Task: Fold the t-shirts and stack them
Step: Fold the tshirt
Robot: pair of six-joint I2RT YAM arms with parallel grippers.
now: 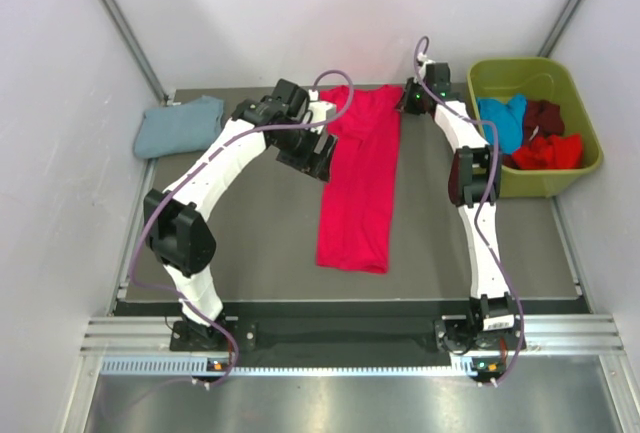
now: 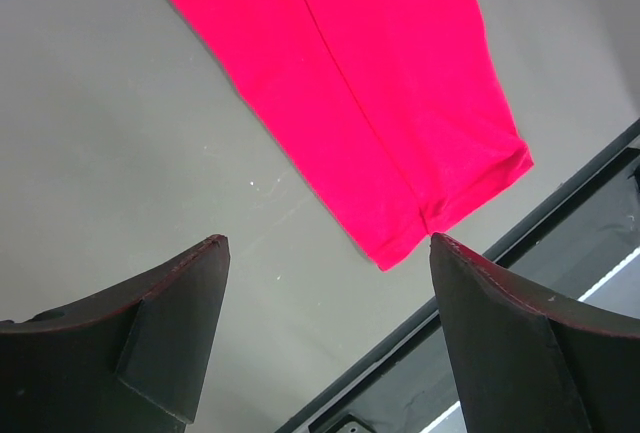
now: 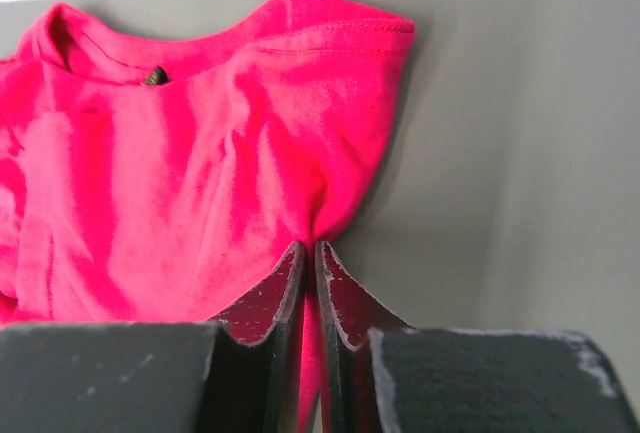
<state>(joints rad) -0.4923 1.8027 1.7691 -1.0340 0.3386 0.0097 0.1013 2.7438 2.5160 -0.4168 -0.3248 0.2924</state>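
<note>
Long strip of crimson t-shirt [image 1: 358, 183] lying mid-table, right arm gripping it.
Hem nearest, collar toward far edge of table [image 1: 250, 243]. Beside its left edge the left gripper [image 2: 328, 245], jaws spread, empty. At the collar end the right gripper [image 3: 308, 258], pinched on cloth. Far left: blue-grey t-shirt [image 1: 180, 125]. Far right: bin [image 1: 540, 71] with more shirts.

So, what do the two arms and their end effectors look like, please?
The left arm and right arm have white link shells, black joint housings and a loose purple cable each. The left end effector and right end effector carry black, wedge-shaped fingers with scuffed edges.
</note>
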